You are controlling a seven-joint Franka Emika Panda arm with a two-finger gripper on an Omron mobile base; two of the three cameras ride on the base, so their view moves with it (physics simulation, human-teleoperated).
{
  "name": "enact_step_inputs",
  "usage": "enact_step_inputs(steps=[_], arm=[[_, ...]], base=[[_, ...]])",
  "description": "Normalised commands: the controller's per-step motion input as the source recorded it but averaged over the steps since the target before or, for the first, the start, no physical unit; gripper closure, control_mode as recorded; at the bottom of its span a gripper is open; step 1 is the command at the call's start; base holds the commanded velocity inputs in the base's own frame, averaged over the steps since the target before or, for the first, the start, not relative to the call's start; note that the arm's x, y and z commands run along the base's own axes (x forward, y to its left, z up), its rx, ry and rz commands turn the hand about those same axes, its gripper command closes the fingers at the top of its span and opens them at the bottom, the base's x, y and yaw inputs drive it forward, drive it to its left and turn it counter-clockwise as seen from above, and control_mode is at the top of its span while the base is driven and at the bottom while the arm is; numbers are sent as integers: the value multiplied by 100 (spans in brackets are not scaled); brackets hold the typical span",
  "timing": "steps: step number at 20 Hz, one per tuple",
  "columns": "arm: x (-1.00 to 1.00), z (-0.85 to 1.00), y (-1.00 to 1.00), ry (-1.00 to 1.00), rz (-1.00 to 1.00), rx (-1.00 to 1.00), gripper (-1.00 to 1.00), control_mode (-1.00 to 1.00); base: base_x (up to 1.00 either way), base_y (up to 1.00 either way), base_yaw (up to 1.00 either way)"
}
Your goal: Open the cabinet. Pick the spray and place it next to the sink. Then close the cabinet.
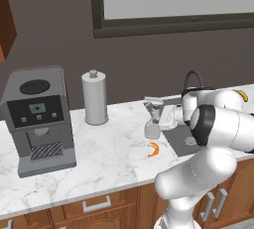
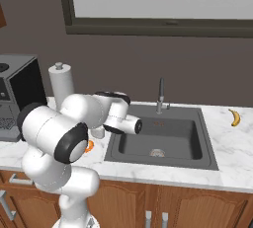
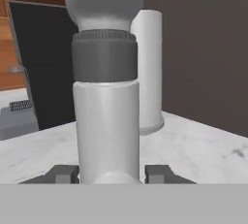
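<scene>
Standing upright on the counter (image 1: 99,148) between the jaws, the spray (image 3: 106,121) is not yet clasped by the gripper (image 3: 112,173), whose fingers stand open at either flank, probably to grasp it. Just behind the jaws lies the sink (image 2: 163,138); beyond the bottle, the paper towel roll (image 3: 150,72).

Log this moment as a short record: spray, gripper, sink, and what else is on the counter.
spray: pale translucent spray bottle, upright on the white marble counter, left of the sink
gripper: two-finger gripper, a finger either side of the bottle's base, still open
sink: dark grey basin
nearby: grey paper towel roll, grey coffee machine, yellow banana
</scene>
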Motion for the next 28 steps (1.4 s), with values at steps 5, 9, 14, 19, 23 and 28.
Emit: enact_step_inputs(steps=[5, 9, 14, 19, 23, 28], arm=[[-15, -31, 0, 0, 0, 0, 100, -100], [-13, -22, 0, 0, 0, 0, -100, -100], [-8, -13, 0, 0, 0, 0, -100, -100], [-8, -2, 0, 0, 0, 0, -100, -100], [-6, 0, 0, 0, 0, 0, -100, -100], [-2, 0, -6, 2, 0, 1, -100, -100]], base=[[0, 0, 0], [0, 0, 0], [0, 0, 0], [0, 0, 0], [0, 0, 0], [0, 0, 0]])
